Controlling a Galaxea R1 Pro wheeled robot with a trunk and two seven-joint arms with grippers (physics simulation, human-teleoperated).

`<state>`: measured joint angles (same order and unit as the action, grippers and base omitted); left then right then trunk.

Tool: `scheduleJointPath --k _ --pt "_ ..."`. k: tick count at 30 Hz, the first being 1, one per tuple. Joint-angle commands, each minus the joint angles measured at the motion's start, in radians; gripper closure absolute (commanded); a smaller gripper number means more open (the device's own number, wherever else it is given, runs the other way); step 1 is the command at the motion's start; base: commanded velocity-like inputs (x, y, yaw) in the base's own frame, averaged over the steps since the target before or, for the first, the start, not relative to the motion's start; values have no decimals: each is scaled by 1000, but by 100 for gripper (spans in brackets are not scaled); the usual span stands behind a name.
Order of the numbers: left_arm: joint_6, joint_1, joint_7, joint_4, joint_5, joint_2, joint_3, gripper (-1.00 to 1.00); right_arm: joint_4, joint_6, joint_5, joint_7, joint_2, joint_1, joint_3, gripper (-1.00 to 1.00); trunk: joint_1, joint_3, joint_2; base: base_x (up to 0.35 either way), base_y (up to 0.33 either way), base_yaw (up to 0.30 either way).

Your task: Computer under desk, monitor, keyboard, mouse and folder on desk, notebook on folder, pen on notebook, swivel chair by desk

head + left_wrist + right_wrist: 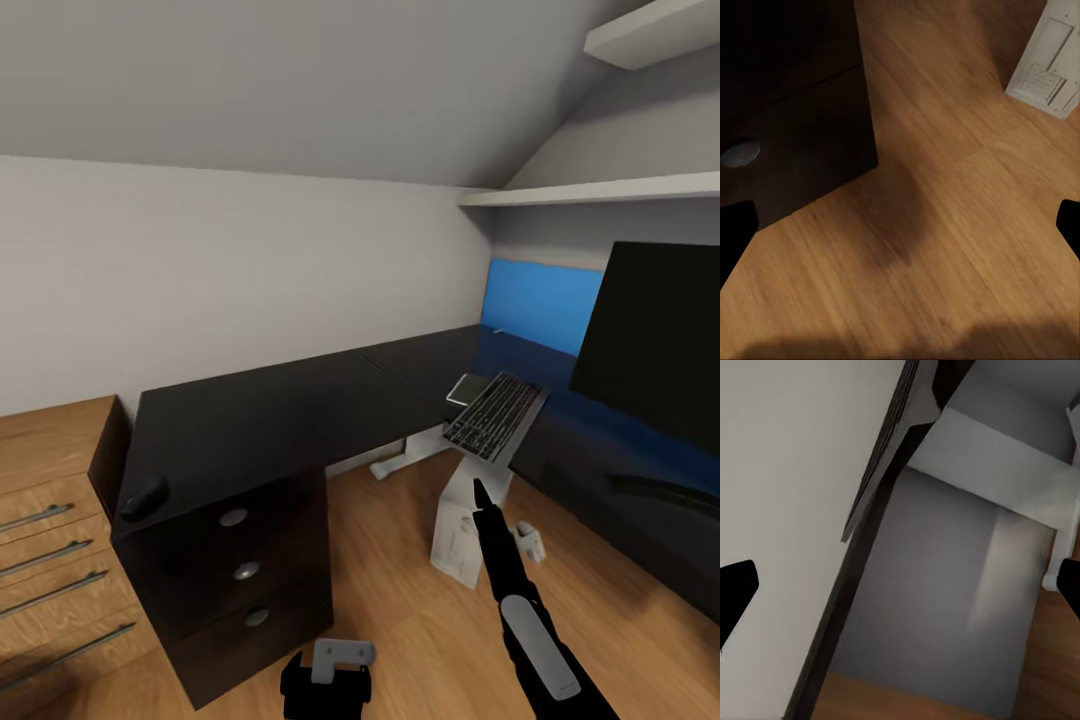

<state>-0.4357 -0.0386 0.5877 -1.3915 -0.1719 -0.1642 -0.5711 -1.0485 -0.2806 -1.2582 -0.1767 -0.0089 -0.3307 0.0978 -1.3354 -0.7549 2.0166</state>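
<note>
From my seat at the controls I take the L-shaped worktop (280,420) as my landmark. Just beyond its left end stands a wooden dresser (50,530) with long bar handles. On that left end, near the front corner, the mouse (145,497) lies on the glossy black top, above the black drawers (240,575) with their round silver knobs. In front of the drawers, low over the wooden floor (945,240), hangs my left tool (900,225) — its fingers spread wide, nothing between them. Farther right, the keyboard (494,414) sits tilted, part of it past the worktop's inner edge, and a small flat grey thing, perhaps the notebook (468,387), lies just beside it toward the wall. Below the keyboard the computer (462,520) stands on the floor partly under the worktop. My right tool (478,492) points forward, close to the keyboard — its fingers look pressed together from the head view yet apart from the wrist, so I cannot tell its state. On the worktop's right wing stands the monitor (655,345), with a blue wall panel (540,300) behind it.
</note>
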Motion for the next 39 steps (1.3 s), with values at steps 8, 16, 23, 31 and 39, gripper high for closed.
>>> scheduleJointPath --k 8,16,23,31,39 --pt "-2 0 7 -1 -9 0 -1 -100 2 -15 -72 -6 31 -1 1 -100 0 -1 0 36 -6 0" --pt "-3 0 7 -1 -9 0 -1 -100 2 -59 -91 -6 49 -1 1 -100 0 -1 0 6 -1 0" --pt "-2 0 7 -1 -9 0 -1 -100 1 -109 -94 -7 66 -1 3 -100 0 -1 0 1 0 0" --pt "-2 0 8 -1 -8 0 -2 -100 4 -172 -92 -6 80 -1 2 -100 0 -1 0 0 0 0" --pt "0 0 4 -1 -8 0 -2 -100 5 -218 -92 -6 81 -1 0 -100 0 -1 0 0 0 0"
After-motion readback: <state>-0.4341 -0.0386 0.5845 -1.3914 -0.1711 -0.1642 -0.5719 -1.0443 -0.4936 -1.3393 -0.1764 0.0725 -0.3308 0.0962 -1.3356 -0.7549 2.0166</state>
